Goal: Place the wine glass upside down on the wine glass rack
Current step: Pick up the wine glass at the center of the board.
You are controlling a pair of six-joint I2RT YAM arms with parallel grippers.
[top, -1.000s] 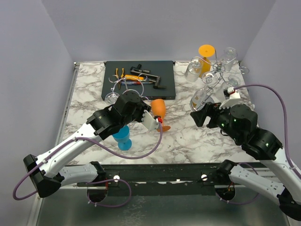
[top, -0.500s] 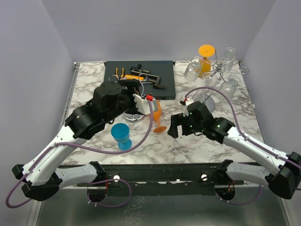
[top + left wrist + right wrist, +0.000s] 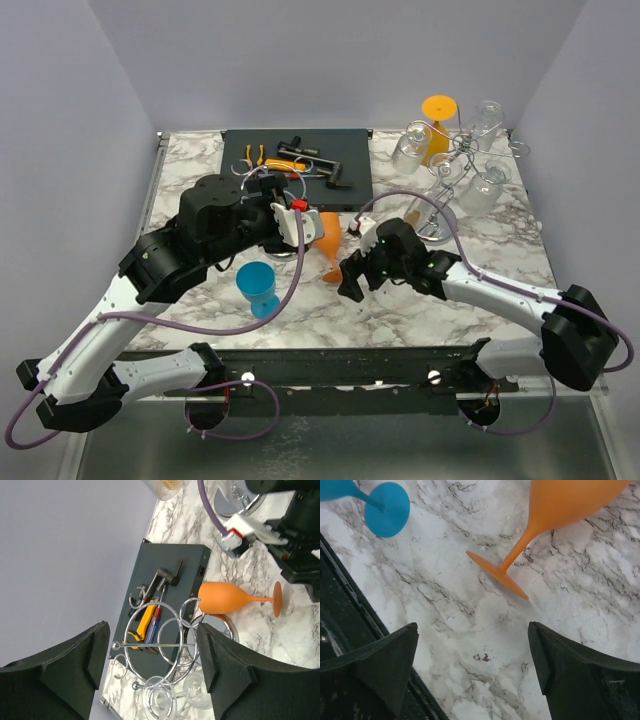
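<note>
While the orange glass [image 3: 322,238] lies on its side on the table [image 3: 190,170], the right claw [image 3: 472,645] hovers open and empty by its foot; next, likely, a descent onto the stem

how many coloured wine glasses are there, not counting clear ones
3: an orange glass lying on its side mid-table, a blue glass standing front left, and a second orange glass upside down on the far right rack. Others may be hidden.

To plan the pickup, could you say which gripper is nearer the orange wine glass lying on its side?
Right. The right gripper is open just before the foot of the orange wine glass; the left gripper is farther off, past its bowl.
</note>
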